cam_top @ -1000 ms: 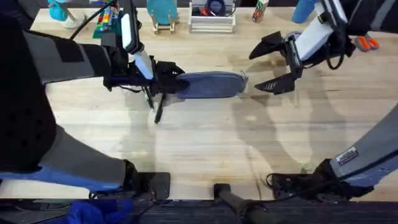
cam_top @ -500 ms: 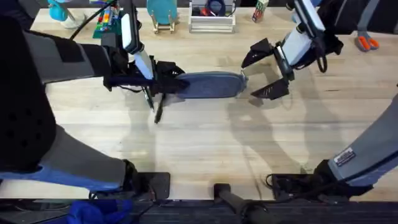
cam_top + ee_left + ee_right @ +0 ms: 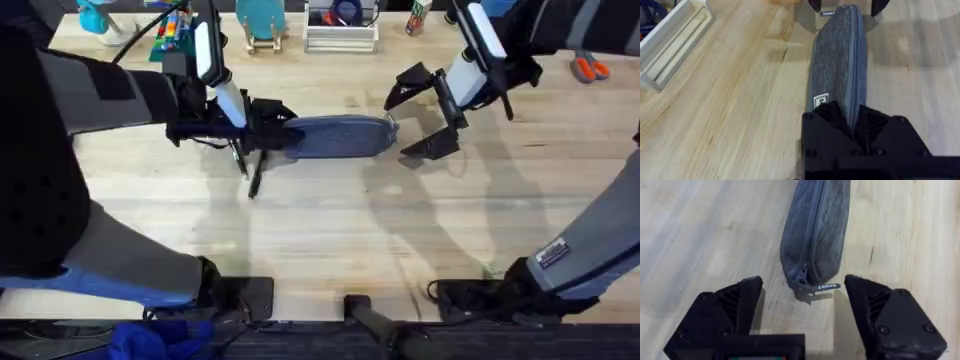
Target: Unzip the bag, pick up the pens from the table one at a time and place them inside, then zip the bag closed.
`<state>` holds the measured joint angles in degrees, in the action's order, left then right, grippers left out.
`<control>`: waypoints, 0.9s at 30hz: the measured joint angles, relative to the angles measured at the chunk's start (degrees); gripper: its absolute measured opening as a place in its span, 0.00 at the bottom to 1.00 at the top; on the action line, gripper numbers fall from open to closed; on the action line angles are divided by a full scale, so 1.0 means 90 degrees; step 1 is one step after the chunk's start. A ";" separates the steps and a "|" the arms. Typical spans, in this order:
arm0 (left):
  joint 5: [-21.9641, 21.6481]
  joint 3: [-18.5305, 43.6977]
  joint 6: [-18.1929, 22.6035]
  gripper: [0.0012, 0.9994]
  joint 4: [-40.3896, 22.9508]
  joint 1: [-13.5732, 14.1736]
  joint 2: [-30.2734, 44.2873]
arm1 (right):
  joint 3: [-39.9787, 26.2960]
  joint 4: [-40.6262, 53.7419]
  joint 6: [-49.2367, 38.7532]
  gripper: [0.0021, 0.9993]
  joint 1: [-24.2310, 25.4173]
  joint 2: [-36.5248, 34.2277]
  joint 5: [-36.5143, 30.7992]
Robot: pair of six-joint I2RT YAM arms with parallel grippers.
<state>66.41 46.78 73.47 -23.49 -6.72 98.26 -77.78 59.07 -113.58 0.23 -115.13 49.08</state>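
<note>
The blue-grey bag [image 3: 338, 136] lies lengthwise across the far middle of the wooden table [image 3: 330, 240], with its zipper closed. My left gripper [image 3: 272, 131] is shut on the bag's left end [image 3: 856, 119]. My right gripper [image 3: 417, 117] is open just off the bag's right end, one finger on each side of the small metal zipper pull [image 3: 803, 276] and its tag [image 3: 827, 286], touching neither. A slim dark pen [image 3: 254, 180] lies on the table just in front of the left gripper.
A white rack [image 3: 341, 32], a teal stand [image 3: 262, 22] and colourful items [image 3: 170, 32] line the far edge. Orange-handled scissors [image 3: 590, 68] lie at the far right. A white tray [image 3: 671, 46] sits beside the bag in the left wrist view.
My right gripper has moved left and slightly toward me, closing in on the bag's right end while staying open. The left gripper and the bag have not moved.
</note>
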 joint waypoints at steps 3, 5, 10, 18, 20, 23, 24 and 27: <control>0.0000 0.0000 0.0000 0.04 0.0000 0.0000 0.0000 | -0.0002 -0.0089 0.0000 1.00 0.0000 0.0000 -0.0005; 0.0000 0.0000 0.0000 0.04 0.0002 0.0000 0.0000 | -0.0002 -0.0149 0.0000 1.00 -0.0002 0.0000 -0.0005; 0.0000 0.0000 0.0000 0.04 0.0002 0.0000 0.0000 | -0.0002 -0.0260 0.0000 1.00 -0.0041 -0.0002 -0.0010; 0.0000 0.0000 0.0000 0.04 0.0003 0.0000 0.0000 | -0.0010 -0.0448 0.0002 0.93 -0.0188 -0.0255 -0.0008; 0.0000 0.0000 0.0000 0.04 0.0005 0.0000 0.0000 | -0.0010 -0.0466 0.0000 0.85 -0.0192 -0.0265 -0.0010; 0.0000 0.0000 0.0000 0.04 0.0005 0.0000 0.0000 | -0.0010 -0.0475 0.0000 0.75 -0.0192 -0.0263 -0.0010; 0.0000 0.0000 0.0000 0.04 0.0005 0.0000 0.0000 | -0.0010 -0.0479 0.0002 0.73 -0.0192 -0.0263 -0.0010; 0.0000 0.0000 0.0000 0.04 0.0007 0.0000 0.0000 | -0.0010 -0.0485 0.0002 0.72 -0.0192 -0.0262 -0.0010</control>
<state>66.41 46.78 73.47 -23.42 -6.72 98.26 -77.87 54.70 -113.56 -1.50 -117.49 48.99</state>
